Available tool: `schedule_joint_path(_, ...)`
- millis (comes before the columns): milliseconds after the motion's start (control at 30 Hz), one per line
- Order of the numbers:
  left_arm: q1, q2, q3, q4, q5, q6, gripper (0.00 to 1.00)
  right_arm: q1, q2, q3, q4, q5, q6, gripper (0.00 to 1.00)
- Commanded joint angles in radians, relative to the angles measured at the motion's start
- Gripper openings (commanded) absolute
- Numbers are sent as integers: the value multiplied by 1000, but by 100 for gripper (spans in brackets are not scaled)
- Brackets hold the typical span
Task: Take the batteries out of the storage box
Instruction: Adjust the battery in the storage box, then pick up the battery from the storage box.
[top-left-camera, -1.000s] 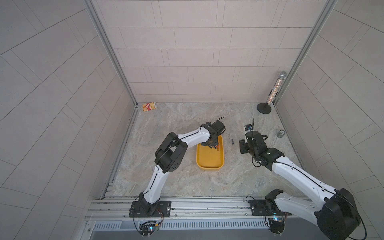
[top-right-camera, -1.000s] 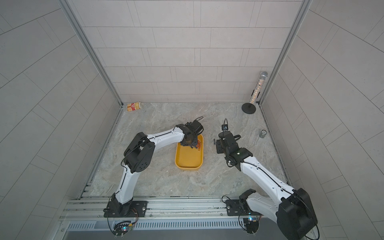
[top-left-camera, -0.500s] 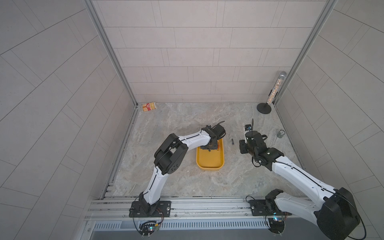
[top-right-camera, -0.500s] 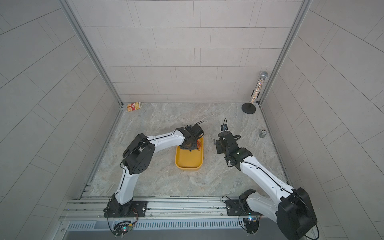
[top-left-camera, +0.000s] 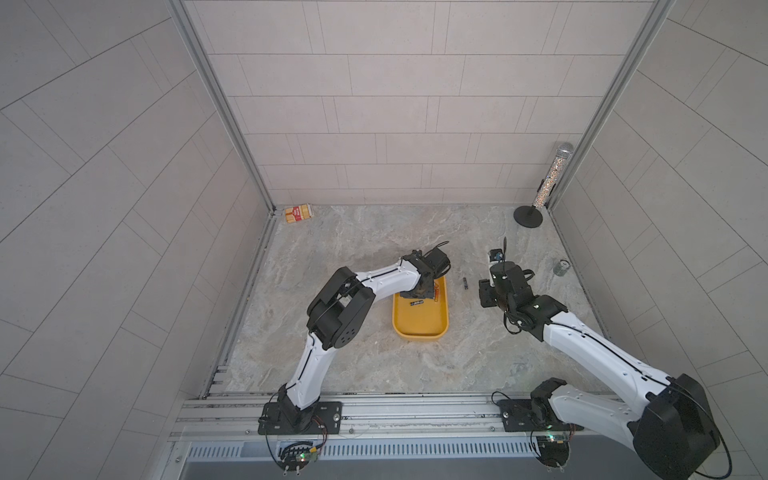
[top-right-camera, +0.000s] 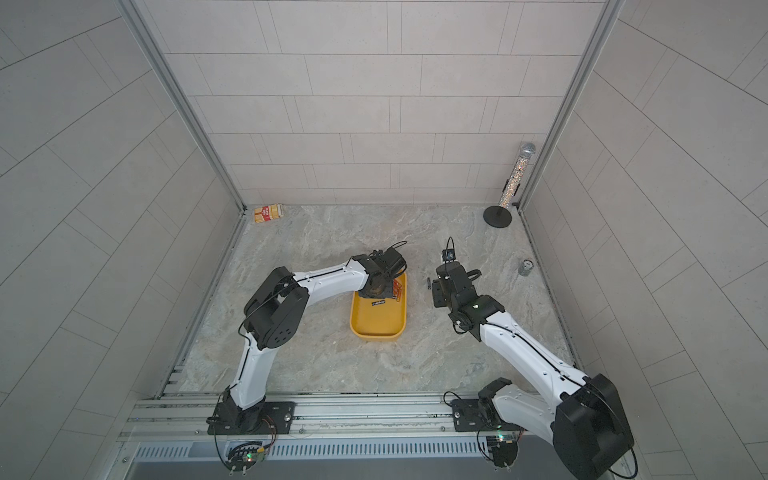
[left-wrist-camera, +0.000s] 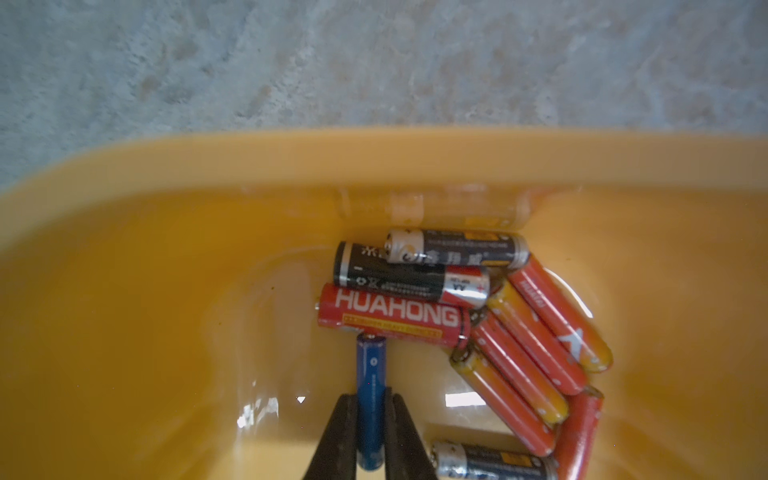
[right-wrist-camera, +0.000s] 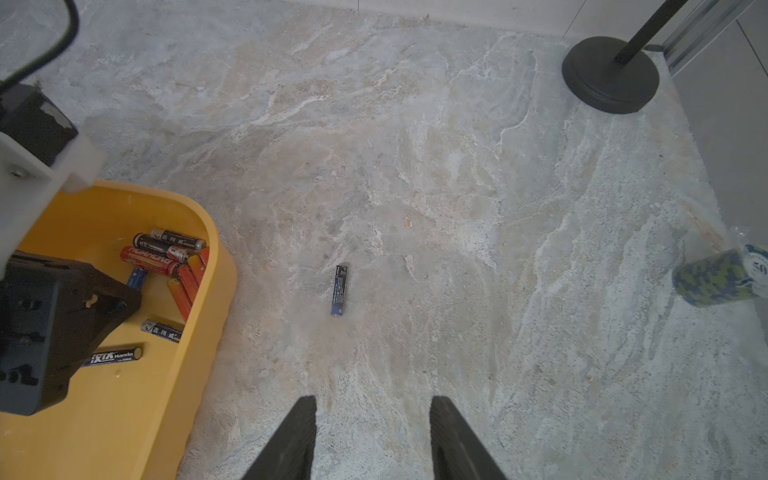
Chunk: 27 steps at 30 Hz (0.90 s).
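Looking through the left wrist view, found the left hand (left-wrist-camera: 371, 401) pinching a slim blue battery (left-wrist-camera: 371, 361) by the end nearer the camera, one black finger (left-wrist-camera: 338, 440) pressed to each side. Saw that battery low inside the yellow storage box (left-wrist-camera: 124, 270), its front tip touching the side of a red HUAHONG battery (left-wrist-camera: 395, 318). Counted two black batteries (left-wrist-camera: 399, 274) just beyond the red one, side by side near the box's end wall, and a fan of orange-red batteries (left-wrist-camera: 532, 357) packed together beside them. Noted one more black battery (left-wrist-camera: 490, 463) at the edge of that view, next to the hand. Found the same box (top-left-camera: 419, 324) in both top views resting on the marble-patterned tabletop (top-left-camera: 374, 241) between the two arms, with the left arm's wrist over its far end. Saw the right hand (right-wrist-camera: 374, 401) hanging above bare tabletop just beside the box, fingers (right-wrist-camera: 291, 440) spread apart. Spotted a single dark battery (right-wrist-camera: 340, 290) lying alone on the tabletop ahead of that hand, well clear of the box's rim. Could not tell whether the blue battery was lifted off the box floor.
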Motion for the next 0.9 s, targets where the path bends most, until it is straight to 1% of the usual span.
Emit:
schedule_joint_path(0,-5,-61,-9,-17,-27,30,12,4,-2,0,-1,21,-2,49)
schedule_joint_path(133,-7,-92,7,-26,-16,76,12,3,-3,7,-9,14,-2,49)
schedule_joint_path(200,-10,-111,6,-18,8,129,12,4,-4,9,-17,14,-1,49)
schedule_joint_path(233,-15,-119,8,-18,22,168,14,3,-7,9,-19,15,-1,49)
schedule_joint_path(367,-30,-117,33,-92,80,306,33,4,-10,8,-26,19,-3,49)
schedule_joint_path(467,-37,-104,44,-168,78,366,38,5,-12,7,-27,18,-1,49)
schedule_joint_path(667,-37,-70,29,-200,68,414,40,4,-15,1,-19,17,10,49)
schedule_joint_path(867,-41,-37,30,-199,80,416,40,4,-18,2,-24,24,3,49)
